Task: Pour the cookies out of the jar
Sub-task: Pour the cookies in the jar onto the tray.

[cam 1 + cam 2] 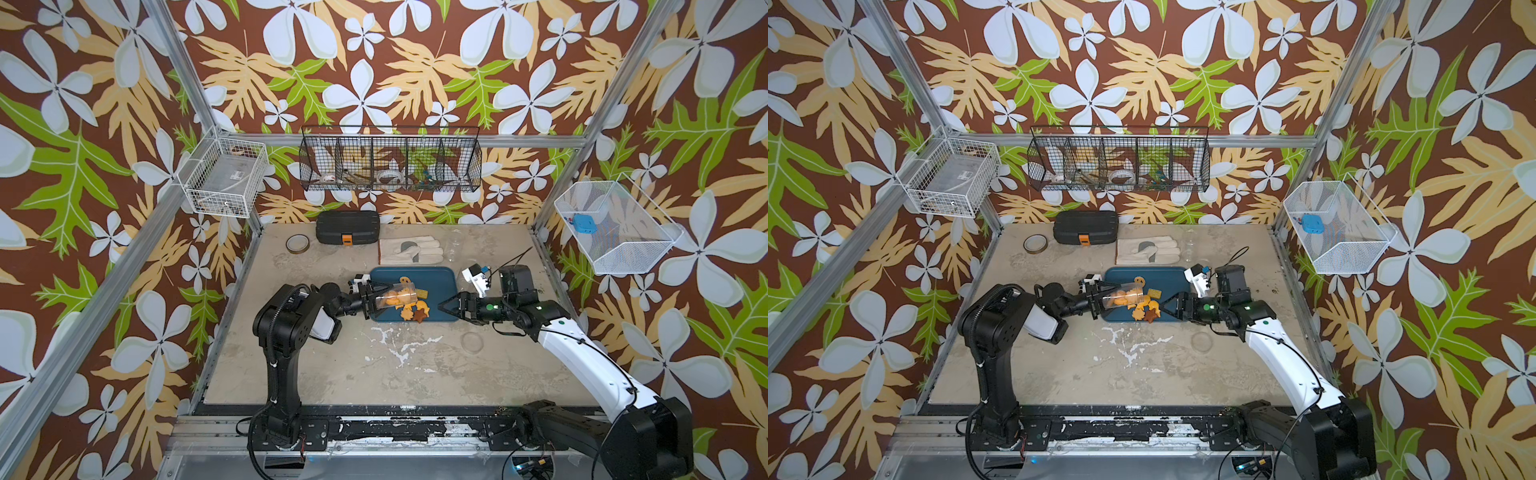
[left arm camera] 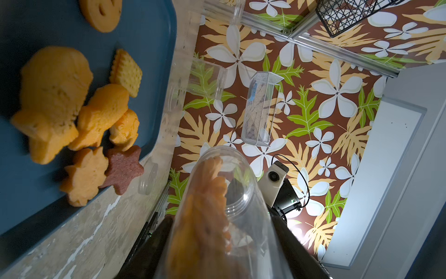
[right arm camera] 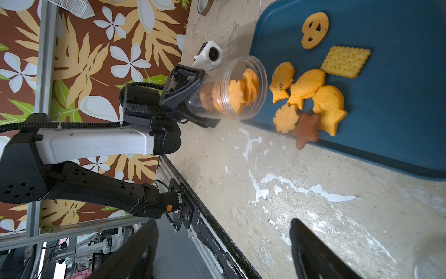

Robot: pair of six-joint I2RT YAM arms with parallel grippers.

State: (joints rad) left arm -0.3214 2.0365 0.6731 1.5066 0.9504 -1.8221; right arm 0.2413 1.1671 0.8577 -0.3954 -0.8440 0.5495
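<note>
The left gripper (image 1: 377, 300) clamps a tipped clear jar (image 1: 399, 293) over the blue tray (image 1: 436, 278), with the cookies (image 1: 411, 312) partly spilled.
In both top views, at mid-frame, the jar lies nearly on its side, its mouth toward the right of the frame above the tray's left part and the jaws closed around its base end. In the right wrist view several orange cookies sit inside near the mouth. On the tray just past it lie three fish, a flower, a brown star overlapping the rim, a square cracker and a pretzel. The right gripper (image 1: 444, 309) sits by the tray's lower right corner, jaws spread and empty, apart from the jar.
</note>
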